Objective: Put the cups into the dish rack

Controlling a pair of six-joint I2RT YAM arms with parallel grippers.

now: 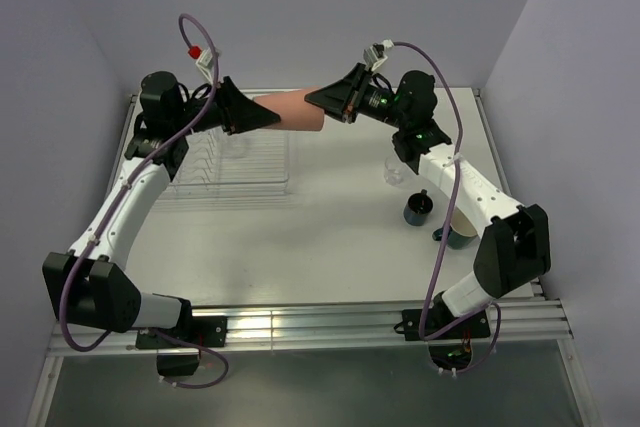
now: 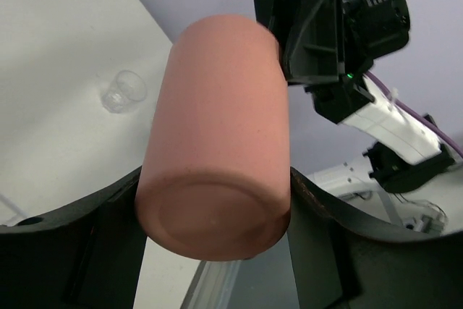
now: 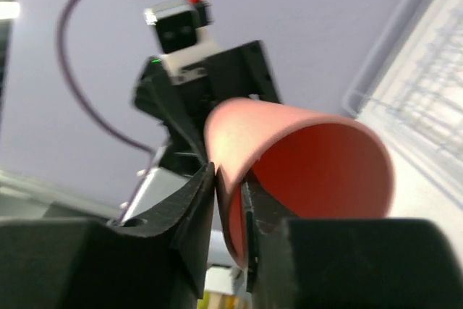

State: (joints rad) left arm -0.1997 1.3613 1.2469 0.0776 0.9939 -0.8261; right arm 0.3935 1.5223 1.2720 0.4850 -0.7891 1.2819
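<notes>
The salmon-pink tumbler (image 1: 295, 110) lies sideways in the air above the back right corner of the dish rack (image 1: 235, 162). My left gripper (image 1: 262, 117) is shut on its base end (image 2: 217, 150), a finger pressed on each side. My right gripper (image 1: 318, 102) straddles the wall at the open mouth (image 3: 318, 164), one finger inside and one outside, with a thin gap on the outer side. On the table under the right arm stand a clear glass tumbler (image 1: 393, 172), a small navy mug (image 1: 418, 209) and a teal mug (image 1: 450, 235), half hidden by the arm.
The wire rack fills the left back of the table, and its clear rim (image 3: 434, 85) also shows in the right wrist view. Grey walls close in the back and both sides. The right forearm hangs over the standing cups.
</notes>
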